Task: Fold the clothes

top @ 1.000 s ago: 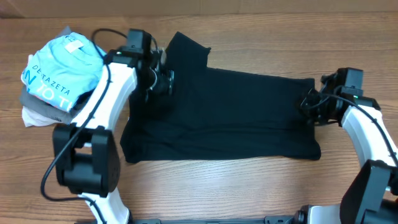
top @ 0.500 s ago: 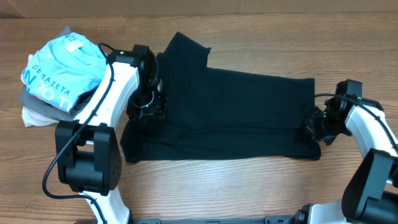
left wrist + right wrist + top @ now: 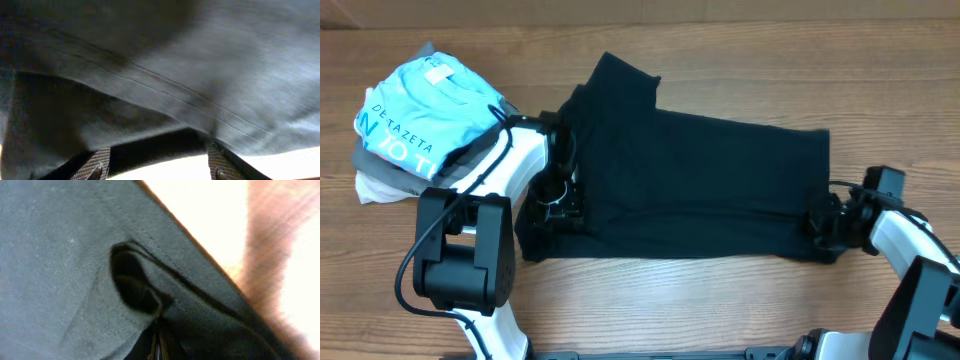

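The wooden table [image 3: 720, 310] fills the overhead view, and across its middle lies the black shirt [image 3: 700, 180], spread wide from the left of centre to the right side of the frame, with one sleeve [image 3: 625, 78] poking toward the top edge. In the upper left corner sits a heap of clothes: a light blue shirt [image 3: 420, 105] with white lettering on top, a grey garment [image 3: 380, 165] under it and a bit of white cloth [image 3: 375, 188] at the bottom. The left arm [image 3: 495, 170] reaches up from the lower left and bends in over the black shirt's left edge. The right arm [image 3: 905, 235] comes in low from the right edge of the frame. The left gripper [image 3: 558, 205] is down at the shirt's lower left part; its wrist view shows the jaws apart, the two ribbed fingers [image 3: 97, 166] either side of the dark hem with bright table beneath. The right gripper [image 3: 823, 222] sits at the shirt's lower right corner, and in its wrist view the jaws are together, pinching a puckered fold [image 3: 135, 282] of the stitched hem.
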You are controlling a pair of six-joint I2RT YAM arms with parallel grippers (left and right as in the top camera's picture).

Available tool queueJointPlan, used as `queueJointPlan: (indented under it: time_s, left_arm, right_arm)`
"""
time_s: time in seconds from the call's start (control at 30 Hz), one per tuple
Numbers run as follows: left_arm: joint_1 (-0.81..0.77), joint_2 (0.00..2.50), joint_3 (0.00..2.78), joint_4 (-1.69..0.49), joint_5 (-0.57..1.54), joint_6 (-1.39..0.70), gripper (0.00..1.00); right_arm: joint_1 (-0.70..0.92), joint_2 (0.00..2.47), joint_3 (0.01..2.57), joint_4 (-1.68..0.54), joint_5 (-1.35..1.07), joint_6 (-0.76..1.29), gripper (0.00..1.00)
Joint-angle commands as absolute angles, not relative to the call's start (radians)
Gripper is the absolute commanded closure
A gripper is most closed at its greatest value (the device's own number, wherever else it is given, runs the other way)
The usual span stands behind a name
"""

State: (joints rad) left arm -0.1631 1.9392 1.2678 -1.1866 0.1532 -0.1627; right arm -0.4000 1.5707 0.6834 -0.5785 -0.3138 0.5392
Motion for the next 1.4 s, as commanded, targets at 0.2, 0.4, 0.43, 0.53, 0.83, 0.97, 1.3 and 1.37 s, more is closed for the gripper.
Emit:
queueJointPlan:
  time_s: [0.2, 0.4, 0.43, 0.53, 0.83, 0.97, 1.3, 1.37]
  left_arm:
    - [-0.161, 1.861, 1.311, -1.155, 0.202, -0.163, 0.33]
    - [-0.169, 1.838, 1.289, -1.175, 0.078, -0.198, 0.37]
    - [-0.169, 1.838, 1.279, -1.158, 0.065, -0.207, 0.38]
    - [-0.169, 1.838, 1.244, -1.07, 0.071, -0.207, 0.48]
    - [-0.165, 1.838, 1.062, -0.974, 0.075, -0.26, 0.96]
    - [-0.161, 1.838, 0.971, -0.926, 0.083, -0.352, 0.96]
    - [-0.156, 1.694, 0.929, -1.131, 0.015, -0.452, 0.96]
    - [-0.157, 1.638, 0.933, -1.131, 0.016, -0.42, 0.95]
  right_arm:
    - [-0.49, 1.521, 0.583, -0.717, -0.093, 0.534, 0.95]
    - [-0.476, 1.385, 0.648, -0.778, -0.126, 0.49, 0.91]
    - [-0.476, 1.368, 0.654, -0.785, -0.129, 0.49, 0.91]
    - [-0.476, 1.336, 0.657, -0.791, -0.132, 0.49, 0.91]
    - [-0.476, 1.335, 0.657, -0.78, -0.133, 0.49, 0.9]
    - [-0.476, 1.335, 0.657, -0.781, -0.132, 0.49, 0.9]
    - [-0.478, 1.335, 0.657, -0.78, -0.132, 0.49, 0.9]
    - [-0.478, 1.335, 0.657, -0.772, -0.133, 0.485, 0.9]
